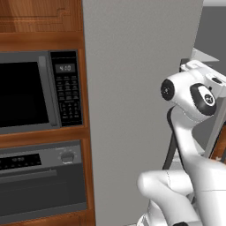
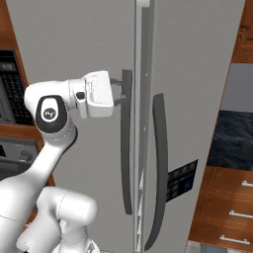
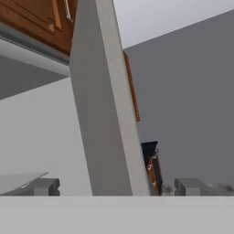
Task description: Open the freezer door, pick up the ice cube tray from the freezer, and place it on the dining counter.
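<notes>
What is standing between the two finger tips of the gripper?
In the hand view, the ajar freezer door's edge rises between the open gripper's finger tips. The right base view shows the gripper pointing at that door.

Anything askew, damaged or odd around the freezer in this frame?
Nothing stands out. The freezer door stands ajar, its dark handle straight and intact. The open gripper faces the door's edge, jaws not yet closed on it.
</notes>
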You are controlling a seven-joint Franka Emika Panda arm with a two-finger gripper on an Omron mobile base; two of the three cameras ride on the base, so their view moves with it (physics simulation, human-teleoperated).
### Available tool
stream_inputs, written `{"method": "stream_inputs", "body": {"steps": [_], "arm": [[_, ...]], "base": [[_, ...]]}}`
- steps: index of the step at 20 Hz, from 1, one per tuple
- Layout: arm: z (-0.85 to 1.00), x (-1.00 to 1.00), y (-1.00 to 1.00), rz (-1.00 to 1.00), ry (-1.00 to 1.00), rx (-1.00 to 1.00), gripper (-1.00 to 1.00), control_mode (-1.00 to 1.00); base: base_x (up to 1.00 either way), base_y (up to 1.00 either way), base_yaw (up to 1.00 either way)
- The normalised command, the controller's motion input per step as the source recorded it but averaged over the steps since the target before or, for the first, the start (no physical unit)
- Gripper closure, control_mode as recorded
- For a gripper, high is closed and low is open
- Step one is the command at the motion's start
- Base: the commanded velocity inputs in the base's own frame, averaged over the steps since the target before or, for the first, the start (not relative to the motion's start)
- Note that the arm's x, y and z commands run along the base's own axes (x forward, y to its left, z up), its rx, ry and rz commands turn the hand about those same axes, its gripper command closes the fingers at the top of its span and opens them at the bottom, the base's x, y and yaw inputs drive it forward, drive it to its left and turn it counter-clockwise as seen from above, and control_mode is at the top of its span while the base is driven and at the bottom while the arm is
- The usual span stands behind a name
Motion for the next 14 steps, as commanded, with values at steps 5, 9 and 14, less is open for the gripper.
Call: {"method": "stream_inputs", "body": {"steps": [5, 9, 14], "arm": [[0.00, 0.01, -0.22, -0.04, -0.01, 0.00, -1.00, -1.00], [0.00, 0.02, -0.20, -0.02, -0.02, 0.00, -1.00, -1.00], [0.00, 0.01, -0.21, -0.01, -0.01, 0.00, -1.00, -1.00]], "base": [[0.00, 0.00, 0.00], [0.00, 0.00, 0.00], [0.00, 0.00, 0.00]]}}
